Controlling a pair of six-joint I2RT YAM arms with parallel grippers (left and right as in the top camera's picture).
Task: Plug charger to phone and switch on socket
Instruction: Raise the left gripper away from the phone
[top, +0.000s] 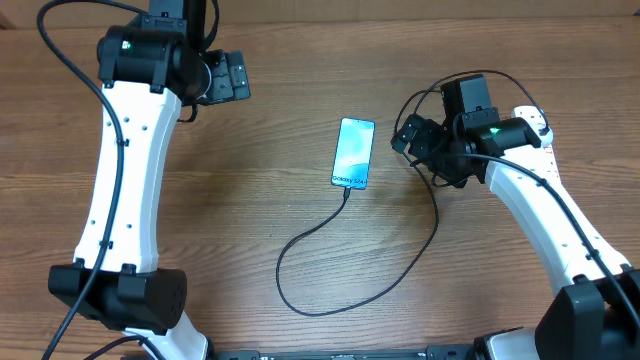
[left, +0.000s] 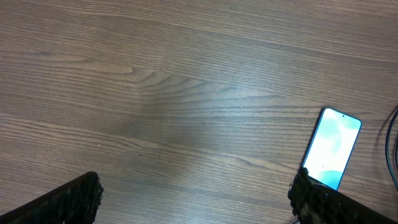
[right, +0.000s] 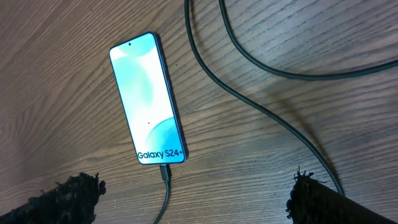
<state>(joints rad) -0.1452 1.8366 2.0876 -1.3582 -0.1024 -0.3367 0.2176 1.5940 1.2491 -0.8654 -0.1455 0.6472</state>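
1. Left gripper (left: 193, 208): jaws spread wide, gripping nothing, over bare wooden table (left: 155, 93).
2. Phone (left: 331, 148): ahead of that gripper and off toward its right-hand finger, flat, screen up and lit; well apart from it in the overhead view.
3. Right gripper (right: 196, 202): jaws wide apart too, nothing held.
4. Phone near this gripper, just ahead of its fingers (right: 65, 199), on the left side of the wrist view, "Galaxy" end closest to it.
5. Charger (right: 165, 177): connector tip seated against the phone's "Galaxy" end, cable leading back between the fingers.
6. Seen from overhead: cable looping away from the phone, then curving up toward the right gripper.
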